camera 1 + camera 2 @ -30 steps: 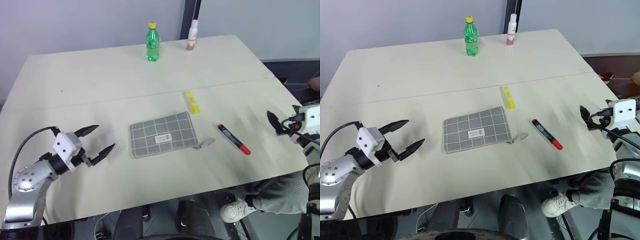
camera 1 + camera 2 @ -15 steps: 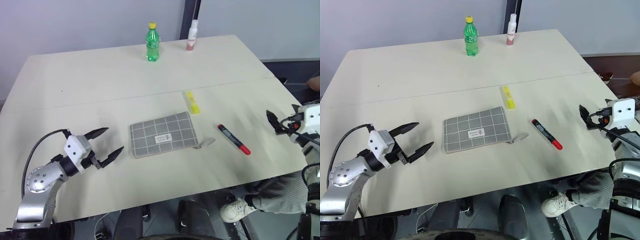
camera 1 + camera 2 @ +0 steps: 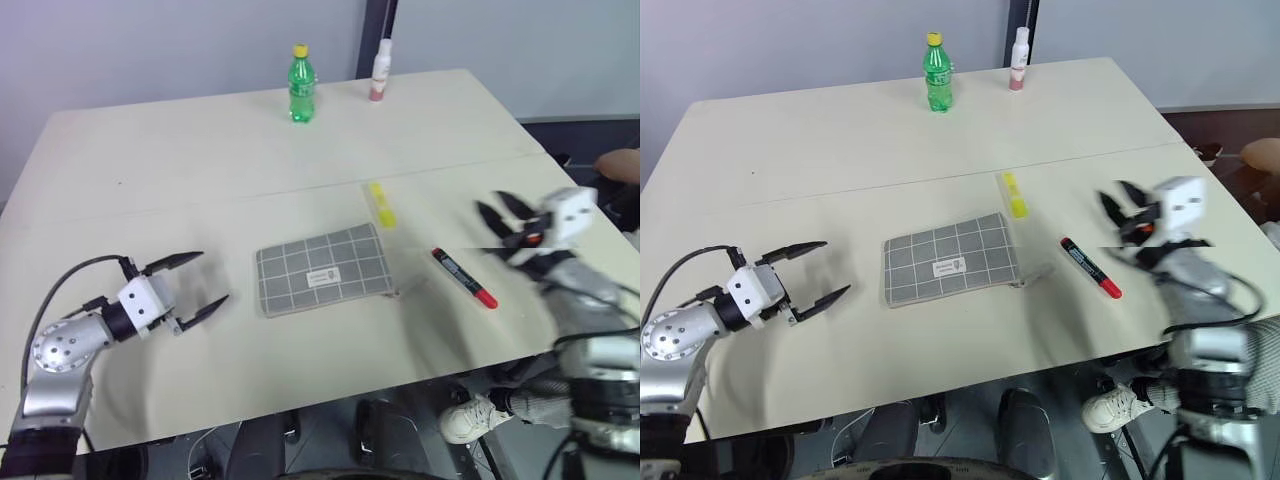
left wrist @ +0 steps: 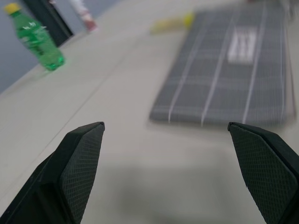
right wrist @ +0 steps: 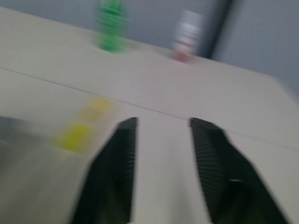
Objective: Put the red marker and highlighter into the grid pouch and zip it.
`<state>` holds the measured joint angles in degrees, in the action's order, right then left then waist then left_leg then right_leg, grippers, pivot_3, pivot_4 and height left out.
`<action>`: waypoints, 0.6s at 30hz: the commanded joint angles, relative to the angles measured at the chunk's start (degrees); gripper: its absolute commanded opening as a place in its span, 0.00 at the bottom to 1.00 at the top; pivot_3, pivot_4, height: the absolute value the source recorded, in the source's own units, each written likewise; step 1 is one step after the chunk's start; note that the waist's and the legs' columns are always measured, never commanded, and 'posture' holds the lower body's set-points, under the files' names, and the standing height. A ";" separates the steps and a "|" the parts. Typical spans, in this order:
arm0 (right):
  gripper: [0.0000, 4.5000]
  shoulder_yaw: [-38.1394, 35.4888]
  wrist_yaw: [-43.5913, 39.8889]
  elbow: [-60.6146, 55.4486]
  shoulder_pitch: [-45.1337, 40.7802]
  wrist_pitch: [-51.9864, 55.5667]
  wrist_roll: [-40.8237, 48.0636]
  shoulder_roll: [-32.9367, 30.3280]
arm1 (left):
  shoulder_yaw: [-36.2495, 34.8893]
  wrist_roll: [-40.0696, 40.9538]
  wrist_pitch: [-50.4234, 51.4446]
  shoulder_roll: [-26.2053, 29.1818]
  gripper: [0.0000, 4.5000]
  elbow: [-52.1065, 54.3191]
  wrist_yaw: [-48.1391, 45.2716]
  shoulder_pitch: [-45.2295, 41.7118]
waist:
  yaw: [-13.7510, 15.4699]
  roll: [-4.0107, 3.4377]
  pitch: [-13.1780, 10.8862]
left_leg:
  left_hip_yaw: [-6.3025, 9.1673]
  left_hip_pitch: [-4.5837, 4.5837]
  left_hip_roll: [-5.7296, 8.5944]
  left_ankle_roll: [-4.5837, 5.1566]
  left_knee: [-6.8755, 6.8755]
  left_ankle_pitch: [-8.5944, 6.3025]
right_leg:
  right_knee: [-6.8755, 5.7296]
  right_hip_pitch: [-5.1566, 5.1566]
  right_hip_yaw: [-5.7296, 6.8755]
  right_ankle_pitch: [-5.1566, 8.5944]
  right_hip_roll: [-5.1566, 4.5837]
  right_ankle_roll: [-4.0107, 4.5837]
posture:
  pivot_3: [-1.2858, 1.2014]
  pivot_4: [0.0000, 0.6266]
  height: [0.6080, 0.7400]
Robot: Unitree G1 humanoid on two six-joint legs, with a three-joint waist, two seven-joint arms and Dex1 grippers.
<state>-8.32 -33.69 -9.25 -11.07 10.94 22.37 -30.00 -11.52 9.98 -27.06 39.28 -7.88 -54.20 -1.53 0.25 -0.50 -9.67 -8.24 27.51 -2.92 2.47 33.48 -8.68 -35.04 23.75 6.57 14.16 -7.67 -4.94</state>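
Note:
The grid pouch [image 3: 322, 268] lies flat mid-table, grey with white lines and a white label, its zipper tab at the right end. Just beyond that end lies the yellow highlighter [image 3: 380, 204], and the red marker [image 3: 465, 278] rests to the pouch's right. My left gripper [image 3: 212, 277] hovers left of the pouch, open and empty, facing it; the left wrist view shows the pouch [image 4: 233, 70] ahead. My right gripper [image 3: 490, 203] hangs blurred just right of the marker, its fingers apart with nothing between them. The highlighter [image 5: 77, 135] shows as a yellow blur ahead of it.
A green bottle [image 3: 300, 83] and a white bottle [image 3: 381, 70] stand at the table's far edge. A person's hand [image 3: 620, 165] shows at the right, beyond the table. A seam line crosses the tabletop behind the highlighter.
My right arm has swung left from the table's right edge to beside the marker, its fingers drawn closer together. The left gripper has rolled a little and stays open.

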 commanded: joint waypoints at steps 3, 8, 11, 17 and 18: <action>0.01 11.00 4.09 -5.62 1.60 1.40 -6.25 6.52 | 6.00 -6.01 -9.93 -2.87 1.00 -4.43 2.96 -5.99 | 0.65 0.00 0.02 | -0.36 0.09 0.19 -0.06 -0.27 0.04 | 0.00 0.35 -0.21 -0.01 -0.14 0.02 | 0.52 0.24 1.00; 0.01 17.24 5.89 1.90 -0.83 0.92 -19.04 3.23 | 12.92 -12.06 -17.90 -4.33 1.00 -5.32 4.04 -7.89 | 0.26 0.21 0.11 | -0.87 0.20 0.23 -0.04 -0.16 0.04 | -0.03 0.56 -0.22 -0.13 -0.35 -0.01 | 0.52 0.24 1.00; 0.01 17.64 5.56 3.11 -1.01 0.19 -20.87 2.61 | 14.54 -13.78 -22.24 -2.87 1.00 -7.80 4.72 -8.97 | 0.27 0.22 0.12 | -0.93 0.09 0.05 -0.04 -0.14 0.04 | -0.11 0.60 -0.22 -0.23 -0.26 0.06 | 0.52 0.24 1.00; 0.01 17.51 5.01 3.07 -1.63 0.78 -21.33 3.41 | 16.15 -17.59 -29.83 -0.13 1.00 -14.27 7.93 -12.13 | 0.31 0.22 0.12 | -0.91 -0.03 -0.18 -0.07 -0.16 0.06 | -0.16 0.59 -0.22 -0.23 -0.07 0.11 | 0.52 0.24 1.00; 0.01 17.75 5.05 3.07 -1.69 0.78 -21.74 3.51 | 16.91 -17.78 -31.74 0.80 1.00 -14.88 7.59 -12.22 | 0.30 0.22 0.12 | -0.92 -0.02 -0.17 -0.07 -0.15 0.06 | -0.16 0.59 -0.21 -0.23 -0.08 0.11 | 0.52 0.24 1.00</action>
<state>9.57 -28.61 -5.41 -12.24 11.97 1.12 -26.79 4.17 -6.42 -55.98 38.56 -21.67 -46.98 -13.76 0.55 -0.28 -9.55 -9.15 27.49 -3.09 2.40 33.32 -8.62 -35.19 24.34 6.36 13.93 -7.75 -4.83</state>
